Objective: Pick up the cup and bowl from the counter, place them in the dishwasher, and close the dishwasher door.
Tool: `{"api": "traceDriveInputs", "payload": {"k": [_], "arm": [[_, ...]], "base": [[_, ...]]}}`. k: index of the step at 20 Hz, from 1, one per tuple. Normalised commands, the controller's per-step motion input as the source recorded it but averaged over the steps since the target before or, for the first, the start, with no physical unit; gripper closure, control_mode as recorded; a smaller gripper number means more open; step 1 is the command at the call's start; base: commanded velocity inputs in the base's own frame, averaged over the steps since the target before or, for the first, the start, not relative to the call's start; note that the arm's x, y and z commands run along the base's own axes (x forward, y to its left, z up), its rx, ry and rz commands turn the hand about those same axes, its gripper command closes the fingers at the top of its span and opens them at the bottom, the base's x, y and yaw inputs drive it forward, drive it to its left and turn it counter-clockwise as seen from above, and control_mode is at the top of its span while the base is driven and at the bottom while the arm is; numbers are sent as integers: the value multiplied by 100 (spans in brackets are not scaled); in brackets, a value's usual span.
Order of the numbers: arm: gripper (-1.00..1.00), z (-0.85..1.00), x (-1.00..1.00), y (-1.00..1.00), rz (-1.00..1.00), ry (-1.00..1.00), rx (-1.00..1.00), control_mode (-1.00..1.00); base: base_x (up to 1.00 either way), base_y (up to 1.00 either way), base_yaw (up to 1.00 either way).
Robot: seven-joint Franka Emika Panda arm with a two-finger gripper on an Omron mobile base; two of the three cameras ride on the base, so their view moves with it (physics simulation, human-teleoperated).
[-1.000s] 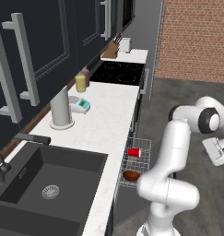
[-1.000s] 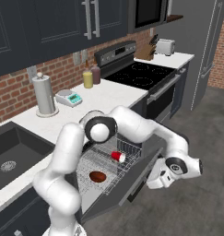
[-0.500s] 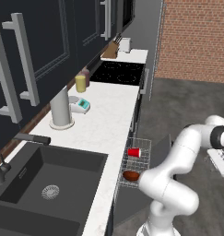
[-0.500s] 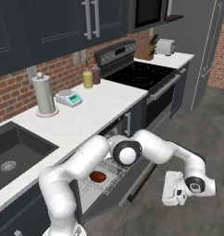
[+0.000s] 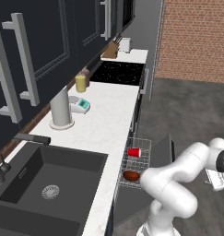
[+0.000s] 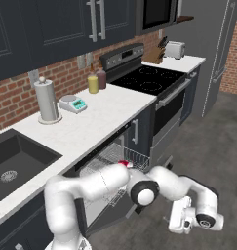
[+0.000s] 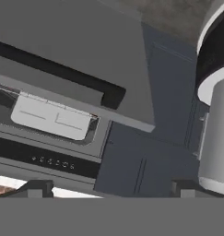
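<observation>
Both dishes loaded — only the door left to shut.

The small red tapered cup [image 5: 134,152] lies on its side in the silver wire-grid rack [image 5: 135,161], and the dark reddish-brown shallow bowl [image 5: 131,175] sits just nearer in it — nothing of the task is left on the long white speckled stone counter [image 5: 109,124]. The flat dark grey-navy dishwasher door [image 5: 162,153] hangs open. The white arm's two-finger gripper [image 6: 182,220] hovers low beyond it; whether its jaws are wide or narrow, I cannot tell.
</observation>
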Motion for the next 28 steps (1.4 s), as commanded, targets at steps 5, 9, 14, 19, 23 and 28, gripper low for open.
{"api": "traceDriveInputs", "payload": {"k": [5,9,14,19,23,28], "arm": [[-100,-47,59,1,-1,-13,4,-100],[-100,-39,81,0,-2,-3,0,-100],[-100,-54,64,0,-2,0,0,-100],[-100,-74,29,0,-2,-2,0,-100],[-100,-67,18,1,-2,-4,0,-100],[-100,-39,17,4,-1,-6,0,-100]], "base": [[0,0,0],[0,0,0],[0,0,0],[0,0,0],[0,0,0],[0,0,0]]}}
